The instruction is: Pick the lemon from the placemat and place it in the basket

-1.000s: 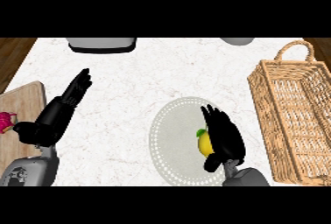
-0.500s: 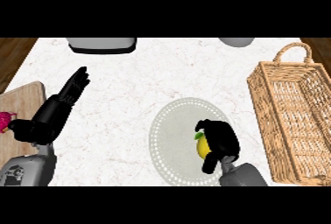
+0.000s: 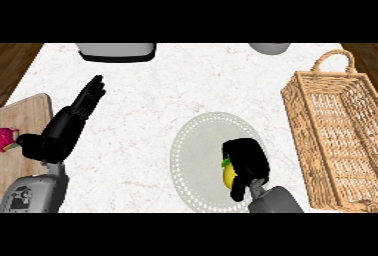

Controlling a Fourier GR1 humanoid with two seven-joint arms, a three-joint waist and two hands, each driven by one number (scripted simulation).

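Note:
The yellow lemon (image 3: 229, 172) lies on the round pale placemat (image 3: 198, 150) at the lower middle of the counter. My right hand (image 3: 248, 161) covers it from the right, fingers curled over its top and thumb below it, so only the lemon's left side shows. The wicker basket (image 3: 332, 137) stands to the right of the placemat, its handle at the far end; nothing shows inside it. My left hand (image 3: 70, 122) rests open at the left, fingers straight and pointing away from me.
A wooden cutting board (image 3: 21, 117) lies at the left edge with a pink object (image 3: 6, 137) on it. A grey appliance (image 3: 117, 51) and a grey bowl (image 3: 269, 48) sit along the counter's far edge.
My right hand's fingers went from straight beside the lemon to curled over it. The lemon stays on the placemat. The left hand drifted slightly.

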